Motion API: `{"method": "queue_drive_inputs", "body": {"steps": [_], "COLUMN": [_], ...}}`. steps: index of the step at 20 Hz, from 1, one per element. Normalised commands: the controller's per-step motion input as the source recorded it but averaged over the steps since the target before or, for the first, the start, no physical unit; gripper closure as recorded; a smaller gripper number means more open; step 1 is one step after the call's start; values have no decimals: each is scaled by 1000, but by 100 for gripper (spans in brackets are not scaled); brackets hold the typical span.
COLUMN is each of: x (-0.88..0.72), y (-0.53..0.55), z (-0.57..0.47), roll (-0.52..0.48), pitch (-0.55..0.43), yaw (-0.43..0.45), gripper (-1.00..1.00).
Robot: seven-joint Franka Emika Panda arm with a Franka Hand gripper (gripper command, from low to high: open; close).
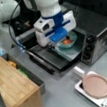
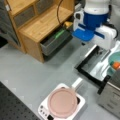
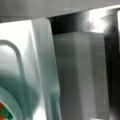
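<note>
While the toaster oven (image 1: 95,35) stands with its door (image 1: 46,59) dropped flat, I see its tray (image 1: 68,51) drawn partway out, so the green bowl (image 1: 70,40) on it sits reachable. My gripper (image 1: 52,46) hangs at the tray's near edge; I cannot tell whether its fingers are apart or together.

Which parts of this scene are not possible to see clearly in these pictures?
- End effector: in both front views its dark fingertips show below the arm's white and blue wrist housing, but the wrist view shows none.
- Teal bowl on the oven tray: the arm hides its left side in a front view; the right edge cuts it. The orange contents are too blurred to identify.
- Grey bin: contents are blurred.
</note>
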Motion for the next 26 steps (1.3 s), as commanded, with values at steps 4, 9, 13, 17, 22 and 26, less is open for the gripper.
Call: {"method": "queue_drive_inputs", "body": {"steps": [4,9,13,17,22,26], "x": [609,450,235,162,195,196], "y": [-215,-236,-144,-138,-49,95], "z": [414,294,221,161,85,8], "roll": [-204,-171,-143,-188,-198,-160], "pitch": [391,304,313,372,309,237], "yaw": [529,328,273,268,188,143], "gripper": [-100,-100,-100,-100,-100,-100]}}
